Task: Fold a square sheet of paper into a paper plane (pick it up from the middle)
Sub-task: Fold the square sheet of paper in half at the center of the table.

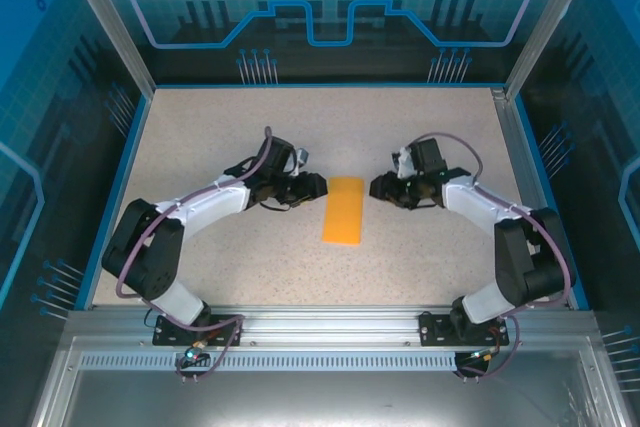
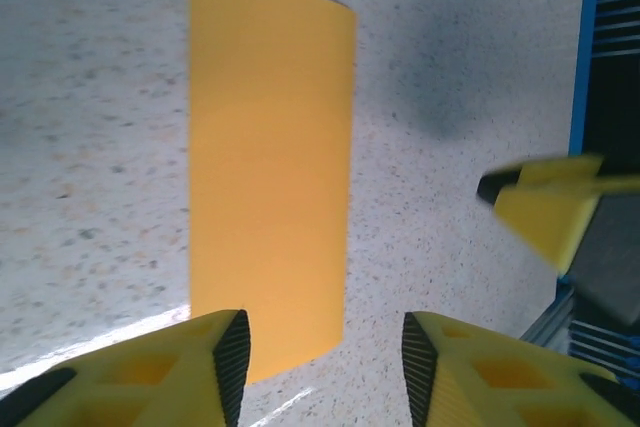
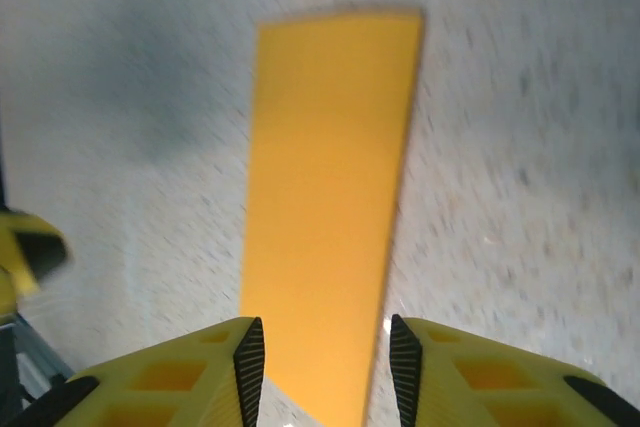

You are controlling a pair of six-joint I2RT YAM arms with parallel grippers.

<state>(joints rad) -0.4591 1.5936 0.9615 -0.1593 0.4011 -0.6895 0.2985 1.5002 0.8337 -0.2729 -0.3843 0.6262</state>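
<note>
Between left end effector [image 1: 316, 186] and right end effector [image 1: 379, 187]: one folded sheet [image 1: 344, 210].

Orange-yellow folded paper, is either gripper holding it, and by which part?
Neither. The orange-yellow folded paper lies flat on the speckled table, free of the open left gripper and open right gripper beside it.
</note>
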